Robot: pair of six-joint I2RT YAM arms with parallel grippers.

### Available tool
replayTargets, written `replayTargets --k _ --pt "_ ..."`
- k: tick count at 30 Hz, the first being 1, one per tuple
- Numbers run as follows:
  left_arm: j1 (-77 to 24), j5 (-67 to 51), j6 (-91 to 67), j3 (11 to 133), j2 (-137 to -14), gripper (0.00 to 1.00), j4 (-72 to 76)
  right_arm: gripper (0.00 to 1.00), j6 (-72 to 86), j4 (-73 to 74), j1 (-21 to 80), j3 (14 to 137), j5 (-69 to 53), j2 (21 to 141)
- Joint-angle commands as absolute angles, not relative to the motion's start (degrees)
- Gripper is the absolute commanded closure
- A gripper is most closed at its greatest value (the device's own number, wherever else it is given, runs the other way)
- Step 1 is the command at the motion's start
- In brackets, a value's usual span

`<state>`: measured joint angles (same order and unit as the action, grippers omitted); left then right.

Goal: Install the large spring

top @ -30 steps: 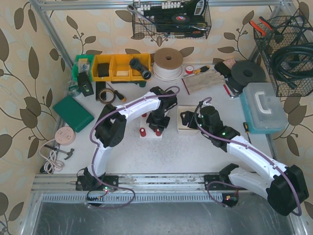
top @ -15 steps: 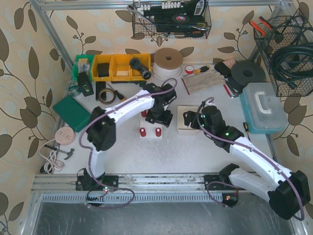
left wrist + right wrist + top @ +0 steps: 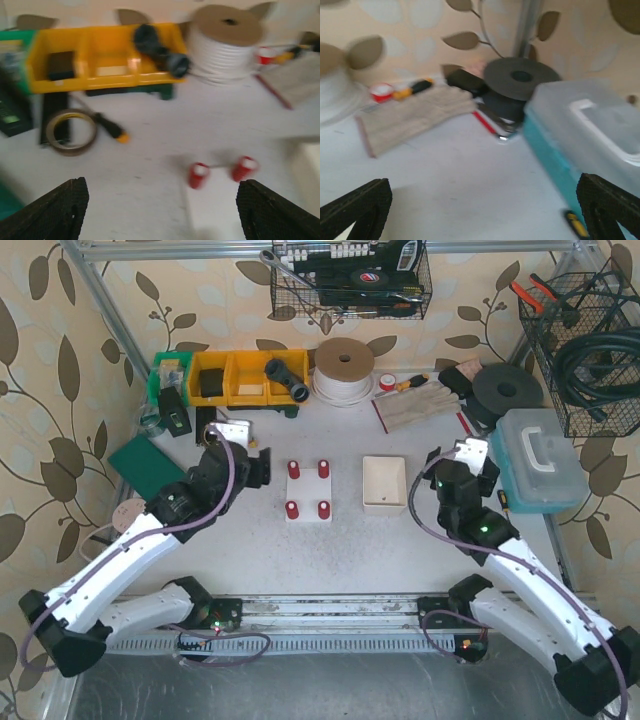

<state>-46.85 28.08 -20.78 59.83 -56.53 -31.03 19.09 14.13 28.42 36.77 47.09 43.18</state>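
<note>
1. Both arms have pulled back from the white block (image 3: 308, 490). Your left fingers (image 3: 57, 210) now sit just left of it. Your right fingers (image 3: 607, 200) are well to its right, past the cream tray (image 3: 384, 483).
2. Both pairs of fingers are spread wide and hold nothing.
3. Four red cylinders (image 3: 293, 469) stand upright on the block, two far and two near. You cannot tell which one is the large spring.
4. The yellow bins (image 3: 240, 377) sit behind the block on the counter (image 3: 350, 550).

Left arm (image 3: 150, 530) now sits back from the peg block (image 3: 308, 502), right arm (image 3: 500, 540) back from the tray (image 3: 384, 483); both jaws stand wider.
</note>
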Motion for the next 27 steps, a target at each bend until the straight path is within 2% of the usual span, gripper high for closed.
replayTargets --k 1,4,9,12,18,22,24,27 --pt "-33.5 34.8 -13.3 51.2 -56.3 0.17 -19.8 0.00 7.7 5.4 25.1 31.4 58.1 46.9" --pt "-22.4 33.5 -11.9 43.0 -56.4 0.16 -10.8 0.00 5.3 -4.2 21.6 25.2 58.1 47.8" --pt "-18.6 37.0 -1.3 28.2 -61.2 0.16 14.8 0.00 0.3 -21.1 14.1 16.2 49.0 51.2" --pt "-15.0 36.4 -0.2 24.6 -67.3 0.16 23.6 0.00 -2.3 -31.2 10.4 12.7 44.2 55.8" --pt "-12.3 24.2 10.5 22.4 -77.7 0.16 36.7 0.00 -3.0 -44.7 6.3 12.3 37.1 66.7" --pt "-11.4 27.4 8.9 19.0 -81.8 0.14 48.3 0.00 -3.5 -52.5 6.1 13.1 30.1 74.8" --pt "-9.3 24.6 7.3 20.5 -82.0 0.14 44.1 0.00 -5.4 -62.7 6.0 12.3 27.3 81.8" --pt "-5.8 19.2 5.5 24.5 -84.5 0.14 38.6 0.00 -7.9 -59.5 6.1 14.0 19.3 83.7"
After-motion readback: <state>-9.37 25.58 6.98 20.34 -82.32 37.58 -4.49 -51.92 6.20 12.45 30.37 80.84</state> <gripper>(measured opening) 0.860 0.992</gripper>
